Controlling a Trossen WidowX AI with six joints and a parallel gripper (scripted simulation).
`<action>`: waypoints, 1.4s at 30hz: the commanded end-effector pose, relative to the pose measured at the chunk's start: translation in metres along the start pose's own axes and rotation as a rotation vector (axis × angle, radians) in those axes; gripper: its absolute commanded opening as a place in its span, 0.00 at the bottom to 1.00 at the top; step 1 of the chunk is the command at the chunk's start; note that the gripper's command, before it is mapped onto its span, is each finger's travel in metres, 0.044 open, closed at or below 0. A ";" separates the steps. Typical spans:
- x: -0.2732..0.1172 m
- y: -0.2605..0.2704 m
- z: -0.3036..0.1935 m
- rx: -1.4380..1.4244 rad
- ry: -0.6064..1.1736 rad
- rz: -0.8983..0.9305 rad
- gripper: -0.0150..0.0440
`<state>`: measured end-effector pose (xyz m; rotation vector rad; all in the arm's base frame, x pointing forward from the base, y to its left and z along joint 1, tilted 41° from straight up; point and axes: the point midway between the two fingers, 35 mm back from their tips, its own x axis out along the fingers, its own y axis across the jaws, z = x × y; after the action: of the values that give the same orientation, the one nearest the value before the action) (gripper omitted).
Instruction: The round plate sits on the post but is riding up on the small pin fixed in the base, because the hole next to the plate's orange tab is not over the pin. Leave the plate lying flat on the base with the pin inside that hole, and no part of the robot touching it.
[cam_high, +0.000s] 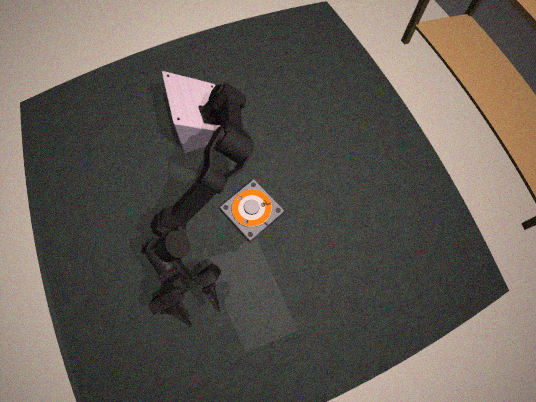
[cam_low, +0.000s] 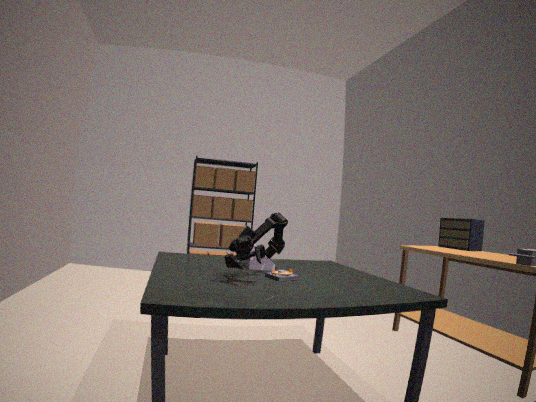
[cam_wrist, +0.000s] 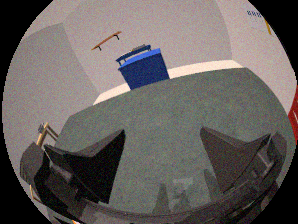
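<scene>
The round orange plate (cam_high: 236, 208) (cam_low: 282, 272) with a pale inner ring sits around the grey post (cam_high: 251, 207) on the square grey base (cam_high: 256, 230). Small round holes or marks show in its pale ring. A small dark mark shows at its right side in the top view. A small orange tab (cam_low: 290, 270) stands up at the plate's right in the exterior view. The pin and any tilt of the plate are too small to make out. My gripper (cam_high: 204, 318) (cam_wrist: 164, 132) is open and empty, off to the lower left of the base in the top view, touching neither plate nor base.
The arm (cam_high: 192, 202) (cam_low: 262, 230) runs from the pale mounting board (cam_high: 182, 100), passing left of the base in the top view. The dark table (cam_high: 375, 200) (cam_low: 300, 295) carries them. A wooden workbench (cam_high: 475, 55) (cam_low: 465, 256) stands apart at the right.
</scene>
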<state>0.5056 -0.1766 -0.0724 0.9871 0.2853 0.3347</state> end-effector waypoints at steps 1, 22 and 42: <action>0.001 0.001 0.000 0.000 0.004 -0.005 0.89; -0.010 0.120 -0.048 -0.081 0.515 -0.327 0.25; -0.084 0.217 -0.113 -0.113 0.922 -0.363 0.25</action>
<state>0.4048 -0.0408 0.0405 0.6629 1.0990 0.3799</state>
